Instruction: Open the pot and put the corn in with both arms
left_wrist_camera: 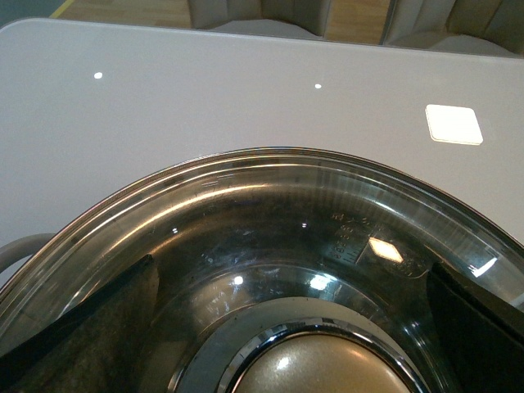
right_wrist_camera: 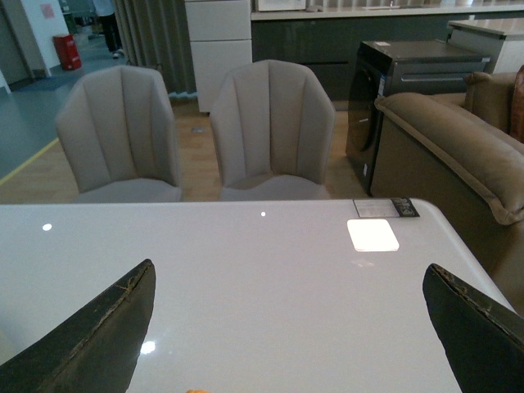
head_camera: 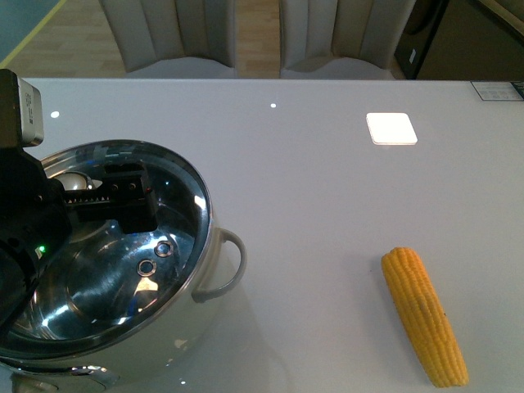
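Observation:
The steel pot [head_camera: 184,327] stands at the front left of the white table, with its glass lid [head_camera: 106,278] on it. My left gripper [head_camera: 123,196] is open and hovers over the lid. In the left wrist view its fingers [left_wrist_camera: 90,327] stand wide on either side of the lid's knob [left_wrist_camera: 319,368], not touching it. The yellow corn [head_camera: 423,315] lies on the table at the front right. My right gripper [right_wrist_camera: 288,268] is open and empty above bare table; it does not show in the front view. A sliver of the corn [right_wrist_camera: 195,390] shows at that frame's lower edge.
A white square patch [head_camera: 391,128] lies at the back right of the table. Two grey chairs [right_wrist_camera: 270,131] stand behind the far edge. A brown sofa [right_wrist_camera: 458,139] is off to the right. The pot's grey side handle [head_camera: 228,270] points toward the corn.

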